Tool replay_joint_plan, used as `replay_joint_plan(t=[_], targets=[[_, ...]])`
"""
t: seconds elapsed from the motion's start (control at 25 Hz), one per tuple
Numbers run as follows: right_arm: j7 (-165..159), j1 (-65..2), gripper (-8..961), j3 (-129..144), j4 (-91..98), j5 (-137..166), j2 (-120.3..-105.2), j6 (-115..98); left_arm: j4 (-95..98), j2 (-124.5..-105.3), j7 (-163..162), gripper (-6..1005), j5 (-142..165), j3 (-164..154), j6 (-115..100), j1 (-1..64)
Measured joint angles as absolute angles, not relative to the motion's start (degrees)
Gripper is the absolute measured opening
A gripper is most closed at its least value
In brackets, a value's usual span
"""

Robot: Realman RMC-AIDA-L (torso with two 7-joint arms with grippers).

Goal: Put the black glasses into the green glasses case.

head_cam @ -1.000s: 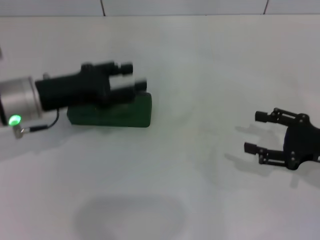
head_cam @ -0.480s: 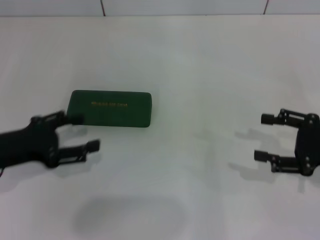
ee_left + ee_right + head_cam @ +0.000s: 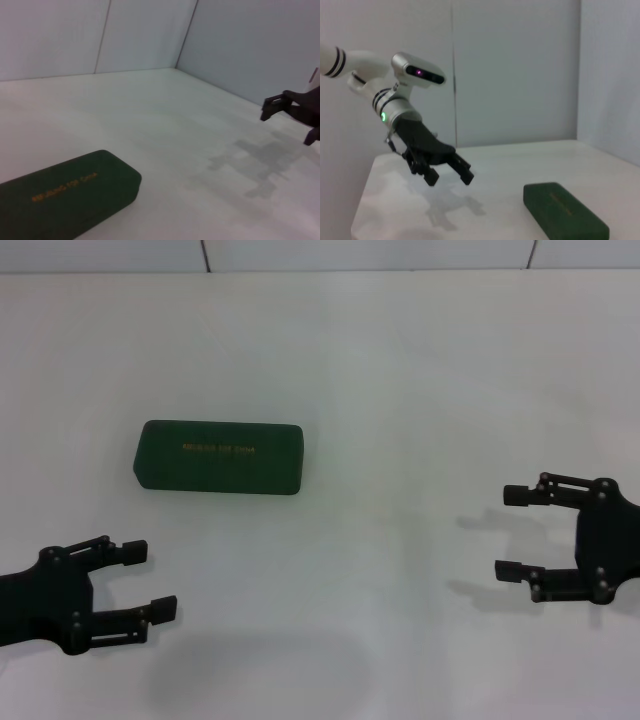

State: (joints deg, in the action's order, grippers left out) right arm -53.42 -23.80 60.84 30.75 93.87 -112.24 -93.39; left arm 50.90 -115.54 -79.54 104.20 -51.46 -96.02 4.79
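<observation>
White table (image 3: 400, 370) fills most of the head view, w/ pale wall panels (image 3: 360, 254) along its far edge; same table shows in the left wrist view (image 3: 165, 115) and right wrist view (image 3: 500, 160).

Left arm (image 3: 380, 97), white w/ a grey wrist section and a green light, is visible in full only in the right wrist view, reaching out over the table's near-left corner.

Green glasses case (image 3: 220, 456) lies flat on the table, left of centre, lid shut, gold lettering facing up, long side running left-right. Also seen in the left wrist view (image 3: 65, 200) and the right wrist view (image 3: 565, 211), closed in both. Nothing touches it.

Left gripper (image 3: 140, 580) sits low at the near-left of the table, nearer the robot than the case and well apart from it, fingers spread wide, nothing between them. In the right wrist view (image 3: 451, 176) it hangs just above the tabletop, though the exact gap is hard to judge.

Right gripper (image 3: 510, 532) is at the right side, well apart from the case, fingers pointing toward table centre, spread wide and empty. Both fingertips of it show at the edge of the left wrist view (image 3: 272, 107).

Black glasses: not visible in any view; w/ the case shut, can't tell where they are.
</observation>
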Motion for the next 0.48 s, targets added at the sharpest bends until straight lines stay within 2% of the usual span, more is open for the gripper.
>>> replay_joint_plan(t=[0.16, 0.48], targets=[[-53.61, -25.82, 786, 60.74, 31.0, 94.91, -112.28, -91.13, 50.89, -115.62, -79.5, 868, 104.39, -51.63, -97.26, 5.31], [-55.71, -29.56, 785, 60.79, 31.16, 98.19, -111.16, -89.55, 51.04, -114.93, -79.73, 866, 104.62, -51.63, -100.32, 6.13]])
